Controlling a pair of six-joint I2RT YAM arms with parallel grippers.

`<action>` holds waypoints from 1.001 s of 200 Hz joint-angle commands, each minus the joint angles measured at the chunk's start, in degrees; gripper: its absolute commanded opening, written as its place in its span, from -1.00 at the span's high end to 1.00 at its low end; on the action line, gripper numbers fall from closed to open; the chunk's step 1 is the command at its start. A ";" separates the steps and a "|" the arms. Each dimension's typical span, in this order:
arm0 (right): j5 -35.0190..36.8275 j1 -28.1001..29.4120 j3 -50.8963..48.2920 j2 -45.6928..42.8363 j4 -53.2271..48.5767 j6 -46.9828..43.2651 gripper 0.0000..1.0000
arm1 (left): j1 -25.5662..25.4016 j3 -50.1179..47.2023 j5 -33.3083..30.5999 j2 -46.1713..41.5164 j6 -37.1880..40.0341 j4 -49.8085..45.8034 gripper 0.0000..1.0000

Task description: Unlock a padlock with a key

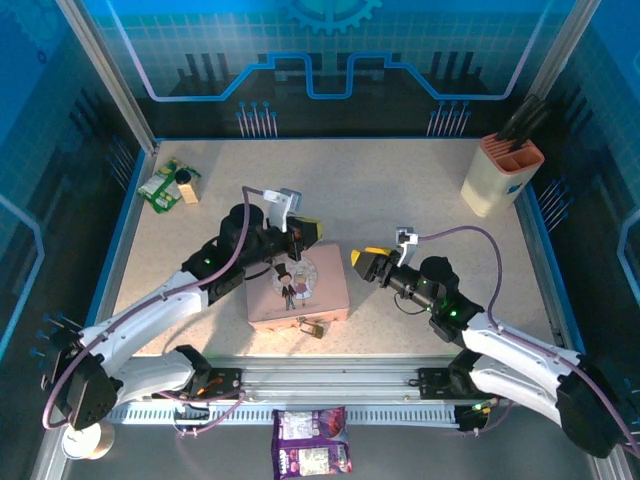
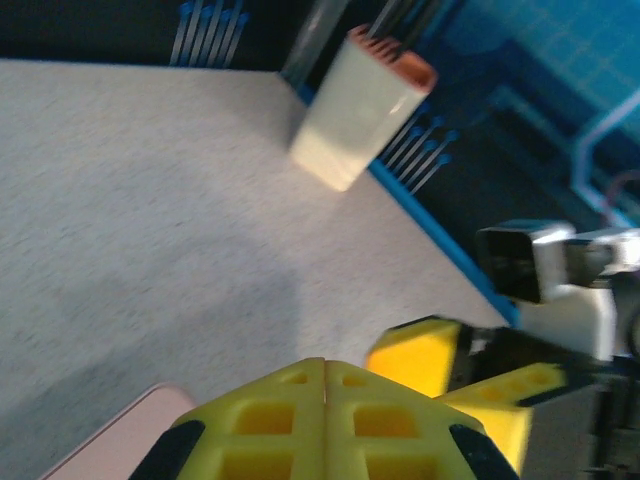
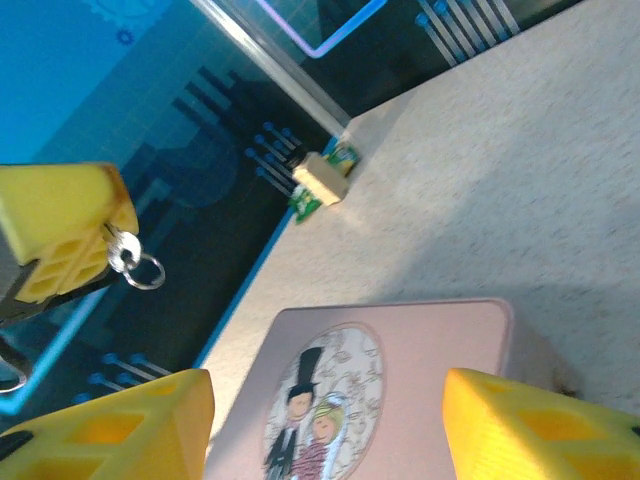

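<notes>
The key (image 3: 123,251), its ring dangling, is pinched in the closed left jaws; which way its blade points is hidden. The padlock (image 1: 312,327) lies flat against the pink tin's (image 1: 300,292) near edge, on the near side of both jaws. The right jaws stand apart, and both arms angle inward.

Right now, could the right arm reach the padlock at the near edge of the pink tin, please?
Probably yes: the right hand is open beside the pink tin, and the padlock sits at the tin's near edge with nothing lying between them.
</notes>
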 commanded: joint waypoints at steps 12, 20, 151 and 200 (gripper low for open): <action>-9.14 -0.80 -1.11 3.81 20.92 7.97 -0.26 | -0.61 -0.88 9.13 0.66 -1.62 12.28 1.00; -9.58 -0.87 -1.41 5.05 24.02 8.50 -0.26 | -0.93 -1.04 9.82 1.08 -2.11 13.44 1.00; -12.75 0.16 -1.19 13.96 45.59 10.60 -0.08 | -3.07 -1.84 12.67 3.20 -6.04 17.67 1.00; -13.28 0.82 -0.52 14.70 46.11 10.25 0.09 | -3.91 -1.11 13.93 4.29 -6.51 18.25 1.00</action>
